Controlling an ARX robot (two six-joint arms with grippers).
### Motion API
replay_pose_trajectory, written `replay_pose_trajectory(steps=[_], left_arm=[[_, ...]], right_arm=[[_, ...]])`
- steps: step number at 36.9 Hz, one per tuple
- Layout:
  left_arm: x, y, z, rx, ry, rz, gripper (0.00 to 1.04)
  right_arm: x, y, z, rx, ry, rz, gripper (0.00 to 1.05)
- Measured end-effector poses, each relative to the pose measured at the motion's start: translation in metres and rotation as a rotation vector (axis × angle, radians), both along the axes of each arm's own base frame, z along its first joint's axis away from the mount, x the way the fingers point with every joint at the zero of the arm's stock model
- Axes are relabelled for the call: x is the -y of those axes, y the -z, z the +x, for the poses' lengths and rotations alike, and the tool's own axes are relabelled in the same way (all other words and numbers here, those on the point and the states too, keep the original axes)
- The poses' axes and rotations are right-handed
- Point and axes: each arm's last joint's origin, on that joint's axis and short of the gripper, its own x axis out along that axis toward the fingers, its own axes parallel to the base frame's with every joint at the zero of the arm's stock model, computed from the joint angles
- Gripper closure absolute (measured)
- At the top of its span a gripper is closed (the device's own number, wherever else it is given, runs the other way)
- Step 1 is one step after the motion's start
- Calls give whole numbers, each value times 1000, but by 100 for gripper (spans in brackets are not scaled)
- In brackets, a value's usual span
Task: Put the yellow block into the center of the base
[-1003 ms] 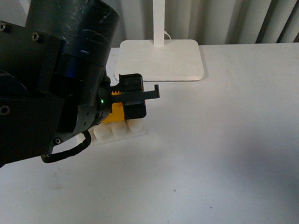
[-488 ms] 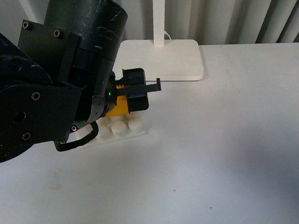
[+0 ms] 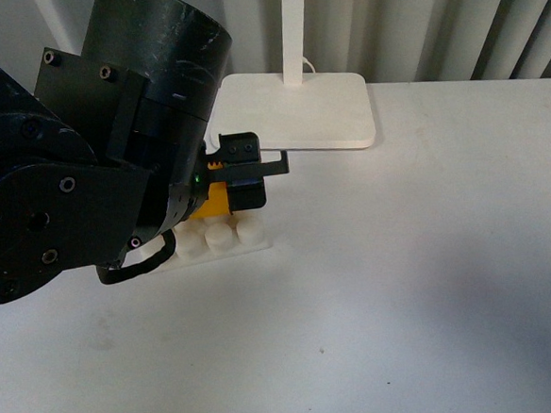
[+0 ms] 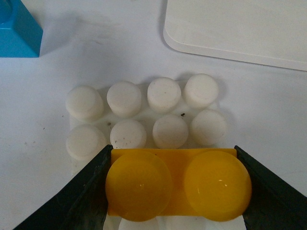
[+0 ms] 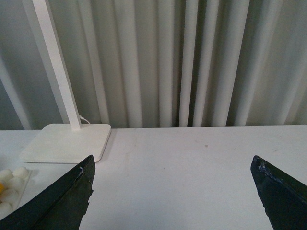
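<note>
My left gripper is shut on the yellow block, which hangs just above the white studded base. In the left wrist view the yellow block, with its two round studs, sits between the dark fingers and covers part of the base; two rows of white studs show beyond it. Whether the block touches the studs I cannot tell. My right gripper is open and empty over bare table, and a corner of the base shows at the edge of its view.
A white lamp stand with an upright post stands behind the base, also in the left wrist view and the right wrist view. A blue brick lies near the base. A grey curtain hangs at the back.
My left arm has shifted a little with the yellow block, then settled; the front row of base studs shows more fully now.
</note>
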Motion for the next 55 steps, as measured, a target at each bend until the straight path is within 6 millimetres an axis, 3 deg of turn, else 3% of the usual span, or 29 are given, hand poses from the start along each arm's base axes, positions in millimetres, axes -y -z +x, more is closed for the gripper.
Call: replay_pose_trajectory(steps=[55], left_arm=[[4,35,0,-45,-47,33,39]], right_arm=[[0,0,0,0,0,0,9]])
